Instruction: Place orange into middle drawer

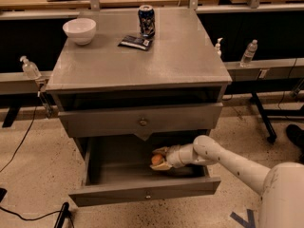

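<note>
Nearest of all, the robot's white jointed arm [237, 167] reaches in from the lower right over the front of the middle drawer [114, 195], a wide grey metal box tray with a narrow front panel and a small central knob, which stands pulled well out at the foot of the grey metal cabinet. Inside that tray, toward its right side, the gripper [155, 159] has its two pale fingers spread open round the orange [156, 159], a small round bright-orange fruit, one finger above it and one below; whether the fruit already touches the drawer floor I cannot tell. Such a fruit is likely light, firm yet slightly yielding, with a smooth skin that could slip, and being round it may roll once freed, so a hold across its widest part with mild pressure seems best, and a low release on the tray floor safest. Just above, the grey drawer with the taller front and bigger round knob [142, 121] is closed. Farther back on the cabinet's flat grey top [180, 65] lie a dark flat packet [135, 42], a dark upright soda can [146, 21] just behind it, and a round white bowl [79, 31] near the left rear corner.
</note>
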Tool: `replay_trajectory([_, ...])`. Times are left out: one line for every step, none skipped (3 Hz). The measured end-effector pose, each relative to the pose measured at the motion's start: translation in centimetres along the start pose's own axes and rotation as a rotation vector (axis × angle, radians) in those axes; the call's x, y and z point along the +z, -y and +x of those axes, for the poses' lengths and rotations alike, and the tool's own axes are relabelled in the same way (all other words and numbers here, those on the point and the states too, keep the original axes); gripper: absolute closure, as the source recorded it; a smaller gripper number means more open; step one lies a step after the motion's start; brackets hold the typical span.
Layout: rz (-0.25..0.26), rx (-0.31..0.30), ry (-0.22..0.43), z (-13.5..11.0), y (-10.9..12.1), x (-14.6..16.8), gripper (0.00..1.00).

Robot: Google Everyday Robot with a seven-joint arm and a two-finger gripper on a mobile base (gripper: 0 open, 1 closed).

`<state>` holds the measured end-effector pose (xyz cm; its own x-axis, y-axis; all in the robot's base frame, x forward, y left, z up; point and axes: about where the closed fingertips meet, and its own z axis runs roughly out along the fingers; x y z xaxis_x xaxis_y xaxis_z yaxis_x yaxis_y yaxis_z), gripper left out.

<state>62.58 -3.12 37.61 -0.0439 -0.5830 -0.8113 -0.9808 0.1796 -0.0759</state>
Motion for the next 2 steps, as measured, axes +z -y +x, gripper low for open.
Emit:
replay_trajectory([0.005, -0.029, -0.003, 0.26, -0.11, 0.07, 0.00])
replay_trajectory([0.005, -0.029, -0.003, 0.26, -0.12, 0.08, 0.00])
